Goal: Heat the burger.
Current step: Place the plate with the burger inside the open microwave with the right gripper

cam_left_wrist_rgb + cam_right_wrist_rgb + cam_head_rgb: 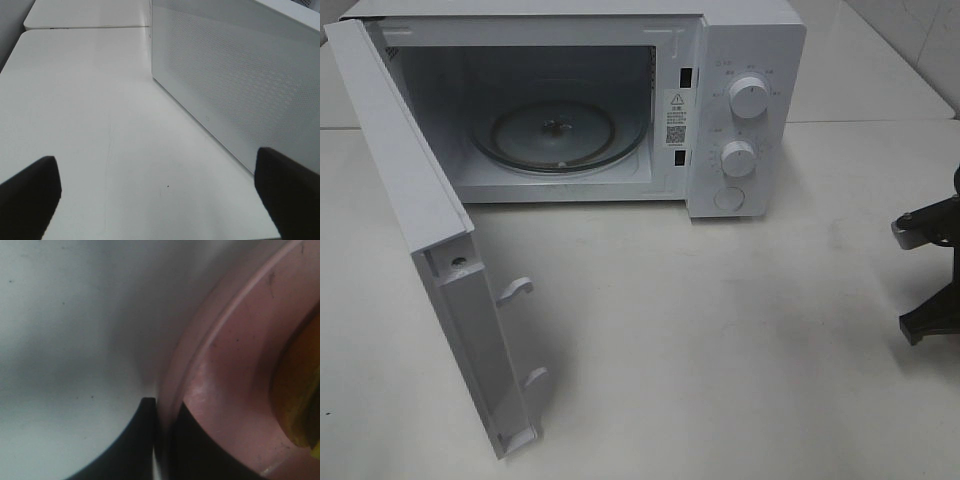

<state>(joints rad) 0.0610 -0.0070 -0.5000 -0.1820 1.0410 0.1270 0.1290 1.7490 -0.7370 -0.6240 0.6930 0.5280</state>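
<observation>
The right gripper [164,415] is pinching its two dark fingers together on the raised rim of the round pink plate [235,365], one finger outside the rim and one inside, so the jaws are clamped on the plate, not on the food. Inward from that rim, the burger [300,385] is sitting on the plate's middle, showing only as an orange-brown and yellow edge. In the high view the plate and burger are lying out of frame past the right edge of the white table [720,330], where this gripper is just showing. From there the white box-shaped microwave oven [750,60] is standing to the far left, its hinged white door [410,200] swinging wide leftward and its clear glass turntable [557,135] lying bare. The coming carry is probably running leftward and away, the plate going rim-last. The left gripper [160,200] is hanging with fingers wide apart and empty, beside the door's perforated face, so the right arm is the nearer one.
</observation>
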